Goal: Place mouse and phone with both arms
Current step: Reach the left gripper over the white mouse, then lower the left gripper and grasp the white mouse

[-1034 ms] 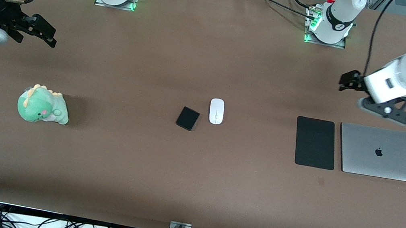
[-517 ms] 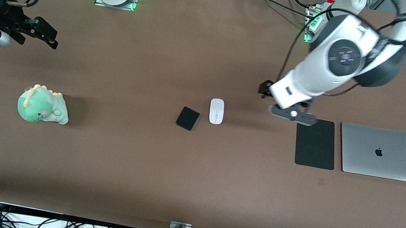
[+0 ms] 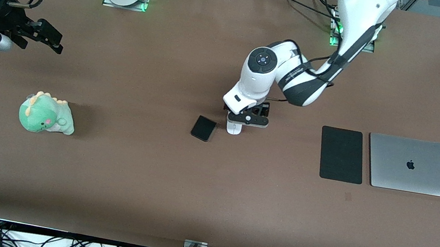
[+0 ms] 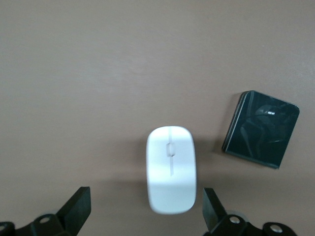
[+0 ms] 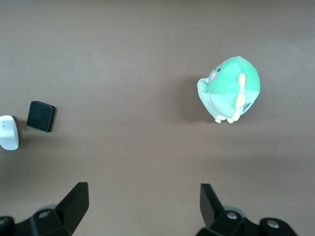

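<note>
Apple logo on grey laptop (image 3: pixel 410 164)

The mouse (image 4: pixel 170 168) looked like smooth, glossy white plastic. The phone (image 4: pixel 262 129) was a glossy black slab that mirrored its surroundings. The counter (image 3: pixel 209 192) had a matt brown covering. The mouse pad (image 3: pixel 342 154) was flat matt black, the laptop (image 3: pixel 410 164) brushed grey metal, and the green dinosaur toy (image 3: pixel 46 113) soft plush cloth.
</note>
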`<move>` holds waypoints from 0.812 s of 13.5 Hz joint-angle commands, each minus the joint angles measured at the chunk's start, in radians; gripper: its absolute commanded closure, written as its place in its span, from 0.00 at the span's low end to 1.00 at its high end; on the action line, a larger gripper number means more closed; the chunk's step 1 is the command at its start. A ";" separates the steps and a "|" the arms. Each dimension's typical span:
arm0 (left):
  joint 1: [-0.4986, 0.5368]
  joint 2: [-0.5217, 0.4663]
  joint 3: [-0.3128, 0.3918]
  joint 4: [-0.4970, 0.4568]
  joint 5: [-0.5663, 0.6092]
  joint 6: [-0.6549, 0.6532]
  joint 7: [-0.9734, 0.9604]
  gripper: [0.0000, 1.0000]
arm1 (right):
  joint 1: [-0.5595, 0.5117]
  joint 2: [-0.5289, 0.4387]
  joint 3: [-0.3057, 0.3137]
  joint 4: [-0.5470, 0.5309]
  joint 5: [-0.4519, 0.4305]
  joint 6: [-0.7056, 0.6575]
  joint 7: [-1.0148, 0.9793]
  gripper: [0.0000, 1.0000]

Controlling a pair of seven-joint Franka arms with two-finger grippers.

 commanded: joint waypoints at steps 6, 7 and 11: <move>-0.046 0.137 0.021 0.029 0.226 0.149 -0.183 0.00 | -0.005 -0.001 0.002 -0.016 -0.004 0.019 -0.014 0.00; -0.048 0.150 0.021 0.032 0.240 0.150 -0.195 0.00 | -0.005 -0.001 0.003 -0.016 -0.004 0.019 -0.012 0.00; -0.056 0.173 0.028 0.035 0.251 0.210 -0.231 0.00 | -0.005 -0.001 0.002 -0.014 -0.005 0.019 -0.012 0.00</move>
